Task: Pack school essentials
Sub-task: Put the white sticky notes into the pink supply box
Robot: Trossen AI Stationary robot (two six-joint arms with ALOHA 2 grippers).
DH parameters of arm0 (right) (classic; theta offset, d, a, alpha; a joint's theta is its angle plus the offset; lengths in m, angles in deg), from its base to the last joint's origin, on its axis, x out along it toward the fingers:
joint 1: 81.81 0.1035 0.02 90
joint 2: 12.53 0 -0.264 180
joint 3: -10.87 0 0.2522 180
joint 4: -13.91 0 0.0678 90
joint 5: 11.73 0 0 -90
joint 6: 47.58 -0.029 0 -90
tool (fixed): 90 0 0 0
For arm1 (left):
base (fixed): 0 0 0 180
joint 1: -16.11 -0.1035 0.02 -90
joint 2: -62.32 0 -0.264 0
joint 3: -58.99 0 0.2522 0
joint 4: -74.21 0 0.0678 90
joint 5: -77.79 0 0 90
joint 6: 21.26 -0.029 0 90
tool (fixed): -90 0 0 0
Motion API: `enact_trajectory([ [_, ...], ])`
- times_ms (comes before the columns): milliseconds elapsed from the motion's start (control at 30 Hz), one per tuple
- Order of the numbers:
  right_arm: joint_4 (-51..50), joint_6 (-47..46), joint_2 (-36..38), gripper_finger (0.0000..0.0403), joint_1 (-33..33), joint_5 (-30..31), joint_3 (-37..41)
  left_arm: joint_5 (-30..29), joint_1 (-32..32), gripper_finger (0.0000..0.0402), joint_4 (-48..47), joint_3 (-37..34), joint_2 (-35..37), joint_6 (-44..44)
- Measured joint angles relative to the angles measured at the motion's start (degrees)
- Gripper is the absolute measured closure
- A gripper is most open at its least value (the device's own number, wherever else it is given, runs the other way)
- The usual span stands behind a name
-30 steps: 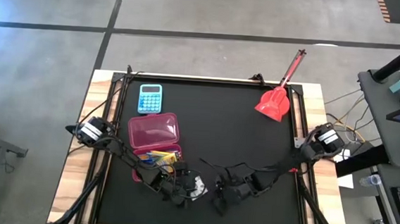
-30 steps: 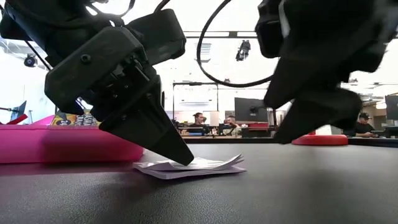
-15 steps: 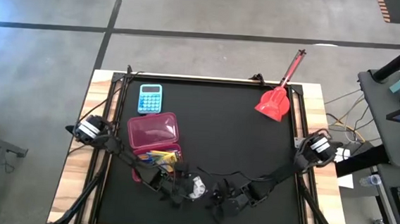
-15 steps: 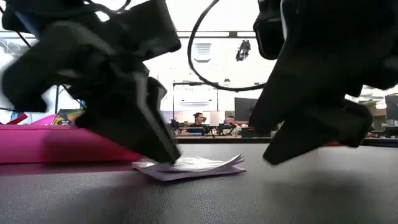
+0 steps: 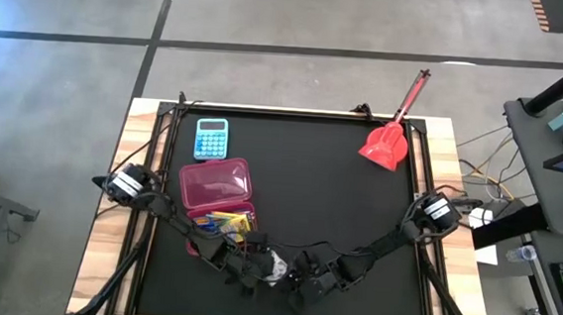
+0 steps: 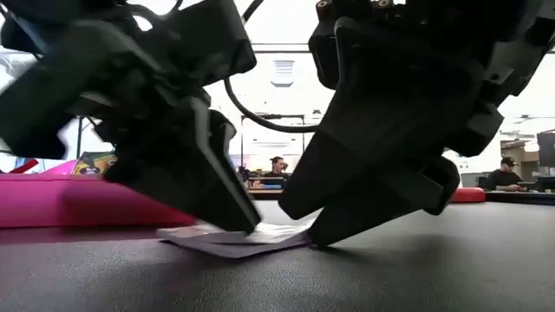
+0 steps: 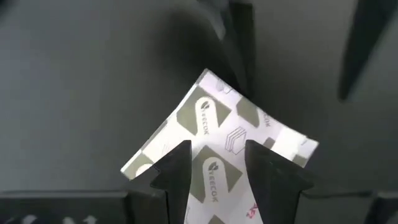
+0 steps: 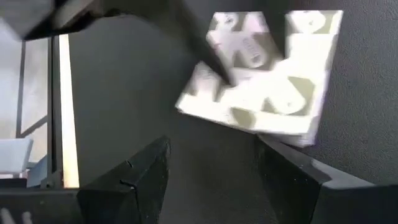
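From above we see both grippers low at the table's near edge, the left gripper and right gripper flanking a white paper packet beside the pink case. Level view: both touch it. Left wrist: 2 fingers apart over it. Right wrist: fingers apart, empty.

A blue calculator and red scoop lie well apart.

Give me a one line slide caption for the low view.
Both grippers meet at a flat white packet lying on the black mat beside the pink case.
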State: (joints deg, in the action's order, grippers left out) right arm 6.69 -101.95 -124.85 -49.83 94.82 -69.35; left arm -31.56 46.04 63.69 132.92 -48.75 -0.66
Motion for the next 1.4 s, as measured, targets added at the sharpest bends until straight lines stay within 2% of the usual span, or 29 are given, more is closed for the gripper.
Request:
enact_trajectory([
  [233, -3.5, 2.4, 1.0, 0.0182, -0.6, 1.0, 0.2, -1.3, -2.7, 0.0269, 10.1, 0.1, -4.1, -0.4],
  [400, -9.8, 3.1, 2.1, 0.0182, -1.9, 3.9, 0.1, -4.7, -4.2, 0.0269, 12.6, 0.0, -4.4, -3.0],
  [600, -17.0, 4.7, 4.2, 0.0182, -2.5, 9.2, 0.4, -4.8, -5.6, 0.0269, 12.8, 1.0, -4.4, -5.2],
  [767, -18.7, 4.2, 6.8, 0.0182, -2.5, 9.4, 0.4, -4.8, -5.6, 0.0269, 9.0, 1.0, -0.6, -7.9],
  [933, -17.8, 0.7, 7.9, 0.0182, -1.0, 9.2, 0.3, -4.5, -5.6, 0.0269, -1.3, 0.8, 3.8, -7.4],
  [1067, -16.7, -4.4, 6.6, 0.0182, 0.4, 9.0, 0.3, -1.1, -5.2, 0.0269, -8.1, 0.1, 5.3, -5.5],
  [1233, -13.1, -8.3, 5.6, 0.0182, 1.7, 8.5, 0.3, 5.6, -4.7, 0.0269, -9.9, -1.1, 5.3, -4.4],
  [1400, -13.1, -8.6, 5.6, 0.0182, 1.8, 8.8, 0.3, 5.5, -4.3, 0.0269, -8.7, -1.5, 5.3, -4.4],
])
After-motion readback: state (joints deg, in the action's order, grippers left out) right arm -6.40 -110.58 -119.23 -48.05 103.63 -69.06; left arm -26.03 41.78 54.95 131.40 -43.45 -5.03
